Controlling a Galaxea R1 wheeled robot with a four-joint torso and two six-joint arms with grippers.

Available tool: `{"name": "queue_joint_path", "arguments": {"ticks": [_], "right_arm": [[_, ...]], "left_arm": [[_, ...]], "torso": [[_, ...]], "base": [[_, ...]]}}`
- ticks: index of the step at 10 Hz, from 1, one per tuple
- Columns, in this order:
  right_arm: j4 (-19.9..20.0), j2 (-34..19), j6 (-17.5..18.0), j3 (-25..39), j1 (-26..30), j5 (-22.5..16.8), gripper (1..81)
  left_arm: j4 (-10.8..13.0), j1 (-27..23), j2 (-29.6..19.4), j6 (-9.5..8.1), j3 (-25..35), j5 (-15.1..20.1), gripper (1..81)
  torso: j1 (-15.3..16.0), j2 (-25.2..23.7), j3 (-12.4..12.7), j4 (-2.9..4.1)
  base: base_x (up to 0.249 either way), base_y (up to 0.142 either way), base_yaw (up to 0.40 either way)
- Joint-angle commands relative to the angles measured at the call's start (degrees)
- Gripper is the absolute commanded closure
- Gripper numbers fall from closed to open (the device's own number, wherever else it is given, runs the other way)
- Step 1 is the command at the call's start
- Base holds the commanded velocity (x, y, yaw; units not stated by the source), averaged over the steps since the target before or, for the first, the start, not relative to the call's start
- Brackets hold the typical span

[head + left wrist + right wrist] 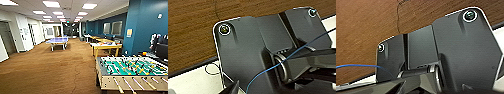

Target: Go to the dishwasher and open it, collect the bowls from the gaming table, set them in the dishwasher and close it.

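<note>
The gaming table (105, 46), with a white top and yellow sides and legs, stands against the blue wall at middle right, just past a green-field football table (132, 83). A few small items lie on its top (109, 43), too blurred to name as bowls. The dishwasher is out of view. Each wrist view looks down past the robot's dark plate onto brown carpet (190, 30) (361, 32).
Brown carpet (50, 70) stretches ahead down a wide hall. A blue table-tennis table (58, 40) stands far off at centre. More tables (100, 38) line the right wall. White walls and doors (15, 37) run along the left. Dark equipment (161, 47) sits at far right.
</note>
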Motion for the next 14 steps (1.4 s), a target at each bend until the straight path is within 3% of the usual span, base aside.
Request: {"name": "queue_joint_path", "arguments": {"ticks": [1, 4, 14], "right_arm": [[-0.5, 0.0, -0.3, -0.2, 3.8, -2.1, 1.0], [-0.5, 0.0, -0.3, -0.2, 3.7, -2.1, 1.0], [-0.5, 0.0, -0.3, -0.2, 3.7, -2.1, 1.0]], "left_arm": [[-0.3, -3.7, 0.1, 0.28, 0.6, 2.4, 1.0], [-0.3, -3.6, 0.1, 0.28, 0.6, 2.4, 1.0], [-0.3, -3.6, 0.2, 0.28, 0.6, 2.4, 1.0]], "torso": [[0.0, 0.0, 0.0, 0.00], [0.0, 0.0, 0.0, 0.00], [-0.1, 0.0, 0.0, 0.00]], "base": [[0.177, 0.062, 0.000], [0.177, 0.062, 0.000], [0.177, 0.000, 0.000]]}}
